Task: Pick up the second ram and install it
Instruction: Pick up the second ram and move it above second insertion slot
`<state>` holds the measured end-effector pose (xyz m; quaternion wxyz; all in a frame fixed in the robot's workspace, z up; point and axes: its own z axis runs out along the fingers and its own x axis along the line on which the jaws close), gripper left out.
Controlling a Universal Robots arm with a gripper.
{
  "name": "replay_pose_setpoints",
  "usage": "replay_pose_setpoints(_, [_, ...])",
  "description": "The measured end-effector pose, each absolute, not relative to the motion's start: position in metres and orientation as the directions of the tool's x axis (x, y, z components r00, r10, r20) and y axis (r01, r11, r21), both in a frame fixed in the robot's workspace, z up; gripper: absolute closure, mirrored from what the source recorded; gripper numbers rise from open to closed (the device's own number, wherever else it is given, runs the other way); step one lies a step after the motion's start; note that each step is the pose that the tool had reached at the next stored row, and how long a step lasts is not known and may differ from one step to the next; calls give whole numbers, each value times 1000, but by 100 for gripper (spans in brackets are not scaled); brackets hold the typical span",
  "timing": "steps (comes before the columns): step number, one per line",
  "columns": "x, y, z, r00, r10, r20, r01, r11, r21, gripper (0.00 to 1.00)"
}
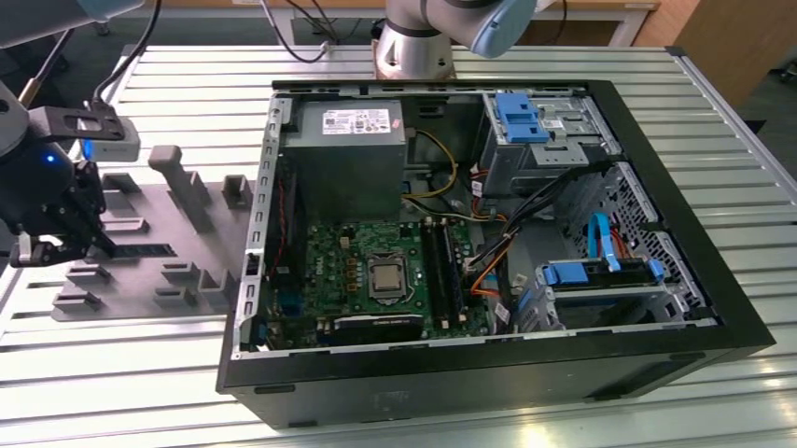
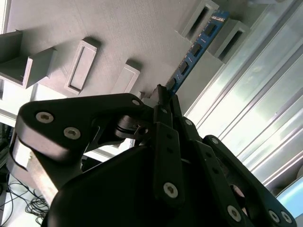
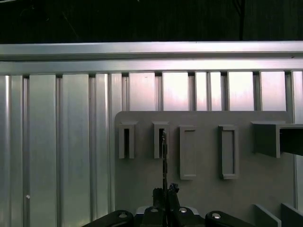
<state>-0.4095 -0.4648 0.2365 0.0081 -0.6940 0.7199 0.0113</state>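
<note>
second ram (image 2: 194, 47) is seen edge-on, its near end buried between the fingertips and its far end clear of the slots of the grey holder tray (image 2: 118, 28). gripper (image 2: 163, 94) hangs low over that tray at the exterior view's left, fingers pinched tight on the second ram.

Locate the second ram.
The second ram is on edge just above the grey fixture at the exterior view's left, beside the computer case, gripped by the hand.

Ribbed aluminium surface (image 1: 125, 392), glare on the slats; wooden desk (image 1: 598, 6) behind, dark floor (image 1: 212, 28).
</note>
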Motion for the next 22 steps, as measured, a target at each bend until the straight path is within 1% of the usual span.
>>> replay_pose_setpoints(22, [-409,-465,245,-37,-999,-27,-999,37,5,86])
